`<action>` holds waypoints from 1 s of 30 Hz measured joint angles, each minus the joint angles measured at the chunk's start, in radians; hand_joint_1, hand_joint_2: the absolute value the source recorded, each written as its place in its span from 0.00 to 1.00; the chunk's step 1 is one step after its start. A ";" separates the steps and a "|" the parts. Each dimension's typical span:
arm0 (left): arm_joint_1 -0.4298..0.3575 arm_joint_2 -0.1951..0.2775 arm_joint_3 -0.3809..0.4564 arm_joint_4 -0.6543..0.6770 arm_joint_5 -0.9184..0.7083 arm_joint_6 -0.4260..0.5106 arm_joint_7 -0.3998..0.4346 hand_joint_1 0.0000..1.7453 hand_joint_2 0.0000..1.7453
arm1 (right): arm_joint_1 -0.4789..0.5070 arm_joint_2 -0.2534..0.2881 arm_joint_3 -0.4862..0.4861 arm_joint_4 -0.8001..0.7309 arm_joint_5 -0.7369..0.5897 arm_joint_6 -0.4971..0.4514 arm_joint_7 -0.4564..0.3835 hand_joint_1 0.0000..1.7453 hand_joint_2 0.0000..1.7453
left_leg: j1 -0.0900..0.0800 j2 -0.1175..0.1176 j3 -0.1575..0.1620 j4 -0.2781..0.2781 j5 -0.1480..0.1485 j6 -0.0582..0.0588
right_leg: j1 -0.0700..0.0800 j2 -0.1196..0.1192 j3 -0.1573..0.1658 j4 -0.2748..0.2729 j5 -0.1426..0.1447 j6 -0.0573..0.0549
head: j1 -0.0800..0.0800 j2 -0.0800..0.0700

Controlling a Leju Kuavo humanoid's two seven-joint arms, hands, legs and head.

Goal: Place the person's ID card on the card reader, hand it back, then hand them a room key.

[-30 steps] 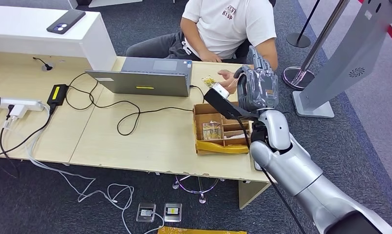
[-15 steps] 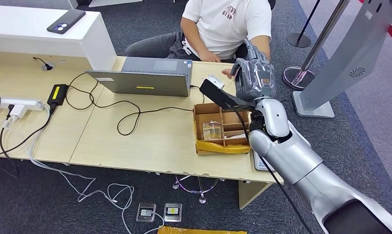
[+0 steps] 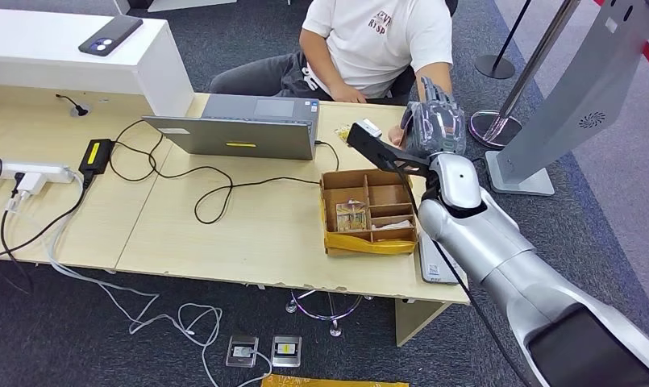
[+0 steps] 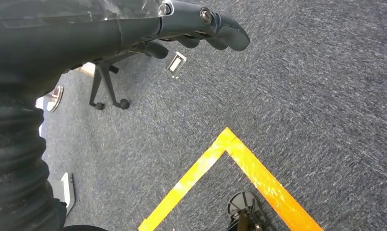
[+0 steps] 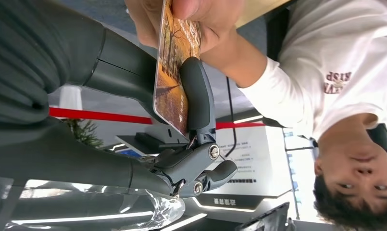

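Card shared between the person's hand (image 5: 181, 19) and your right robot hand (image 5: 181, 130)
The card (image 5: 174, 72) is thin, stiff, slick; your robot hand pinches its lower edge; press flat faces, firmly.

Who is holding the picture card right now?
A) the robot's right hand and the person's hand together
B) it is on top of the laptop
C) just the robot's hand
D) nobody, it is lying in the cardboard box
A: in the right wrist view the card sits between the right hand fingers, while the person's hand pinches its other end.
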 joint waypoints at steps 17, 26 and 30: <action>0.001 0.007 0.000 0.000 -0.008 -0.019 0.006 0.00 1.00 | 0.006 -0.020 0.013 0.115 -0.017 -0.105 -0.008 0.00 1.00 | 0.000 0.002 0.001 0.000 0.000 0.000 | 0.000 0.001 0.000 0.000 0.000 -0.001 | 0.000 0.000; 0.001 0.007 0.000 0.000 0.007 -0.016 0.005 0.00 1.00 | 0.041 -0.068 0.012 0.046 -0.026 -0.197 -0.032 0.00 1.00 | 0.000 0.002 0.001 0.000 0.000 0.000 | 0.000 0.002 0.000 0.000 0.000 -0.001 | 0.000 0.000; 0.001 0.006 0.000 0.000 0.033 -0.004 0.002 0.00 1.00 | 0.074 -0.102 -0.001 0.001 0.006 -0.273 0.010 0.00 1.00 | 0.000 0.001 0.003 0.000 0.000 0.000 | 0.000 0.001 0.001 -0.001 0.000 -0.001 | 0.000 0.000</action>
